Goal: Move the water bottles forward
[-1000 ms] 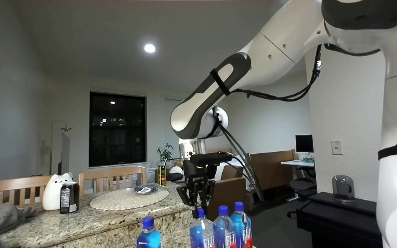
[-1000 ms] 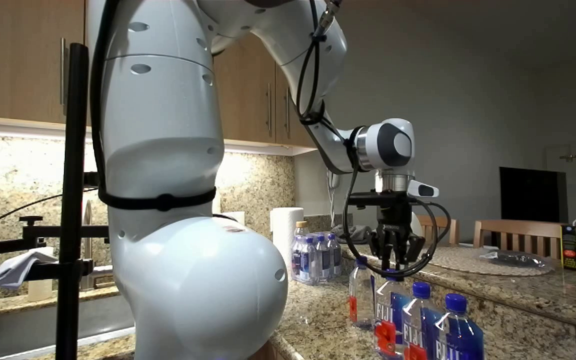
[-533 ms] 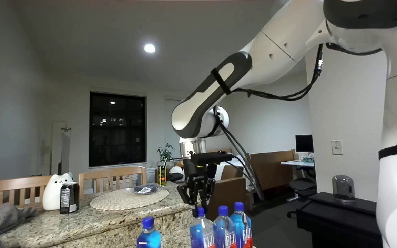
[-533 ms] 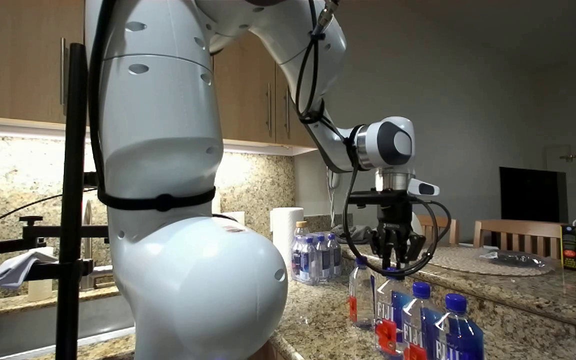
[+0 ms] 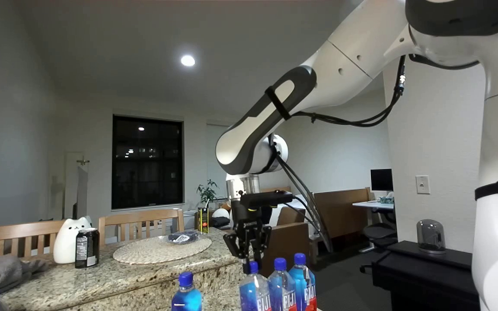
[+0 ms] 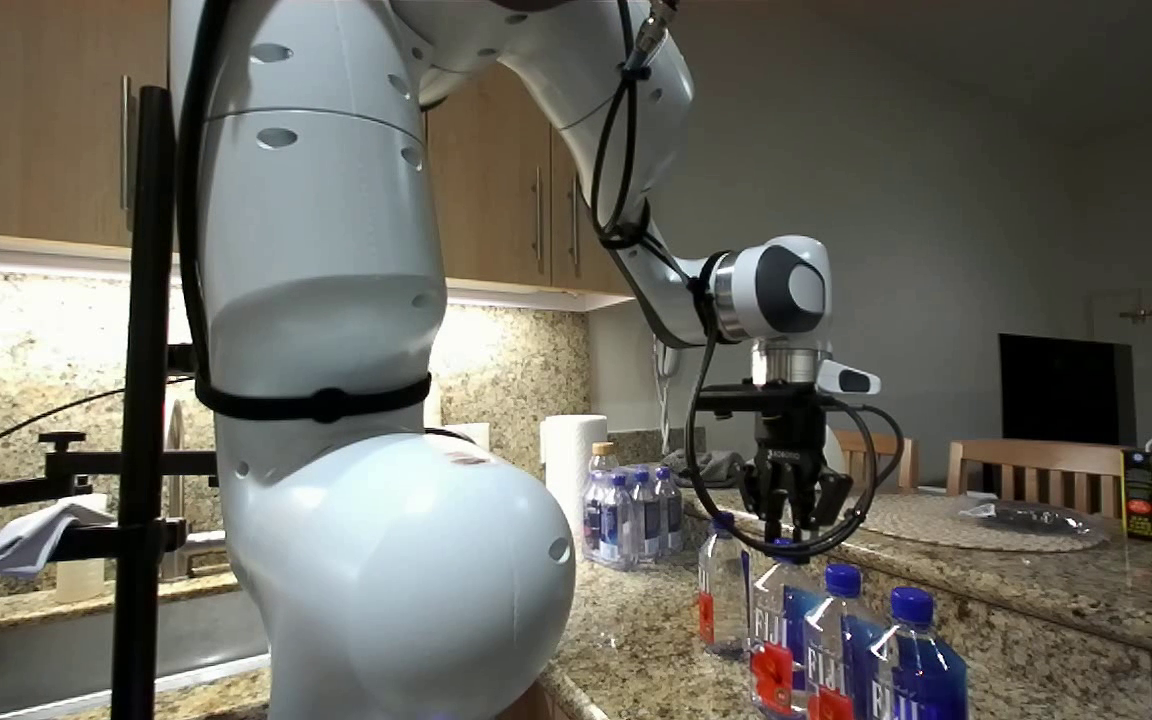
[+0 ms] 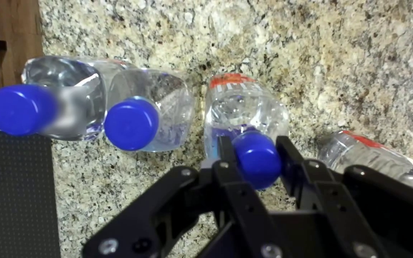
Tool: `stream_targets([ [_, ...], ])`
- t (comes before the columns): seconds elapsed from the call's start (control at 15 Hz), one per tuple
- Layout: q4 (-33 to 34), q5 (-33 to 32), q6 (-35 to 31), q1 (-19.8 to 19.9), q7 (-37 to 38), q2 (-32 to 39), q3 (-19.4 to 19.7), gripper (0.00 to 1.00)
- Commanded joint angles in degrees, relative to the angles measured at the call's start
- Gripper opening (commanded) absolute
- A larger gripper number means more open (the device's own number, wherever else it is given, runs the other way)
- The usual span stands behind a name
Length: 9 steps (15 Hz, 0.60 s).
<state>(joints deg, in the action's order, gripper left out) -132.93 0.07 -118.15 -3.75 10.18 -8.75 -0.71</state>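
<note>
The water bottles are clear, with blue caps, and stand on the granite counter. My gripper (image 7: pixel 254 152) is shut on the blue cap of a water bottle (image 7: pixel 244 102), a finger on each side of it. This bottle (image 6: pixel 774 625) looks upright in both exterior views. In the wrist view, two more water bottles stand close together on the left, a nearer one (image 7: pixel 132 123) and an outer one (image 7: pixel 23 109). On the right lies the view of another water bottle (image 7: pixel 375 154), partly covered by the gripper. The counter under the held bottle's base is hidden in the exterior views.
The raised granite ledge (image 5: pixel 145 283) runs behind the bottles, bearing a black can (image 5: pixel 87 248), a white cat figure (image 5: pixel 68 242) and a round mat (image 5: pixel 145 252). More bottles (image 6: pixel 626 520) stand by the paper towel roll (image 6: pixel 576 470). The counter's edge borders the floor at left in the wrist view.
In an exterior view, gripper and held bottle have shifted very slightly right, toward the two neighbouring bottles. The grip is unchanged, and the other bottles have stayed where they were.
</note>
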Motion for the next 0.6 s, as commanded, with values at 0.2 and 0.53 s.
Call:
stream_targets([
  [0.2, -2.0, 0.3, -0.8, 1.1, -0.3, -1.9, -0.5, 0.13],
  [0.53, -2.4, 0.2, -1.1, 1.1, -0.4, -2.0, -0.5, 0.13],
])
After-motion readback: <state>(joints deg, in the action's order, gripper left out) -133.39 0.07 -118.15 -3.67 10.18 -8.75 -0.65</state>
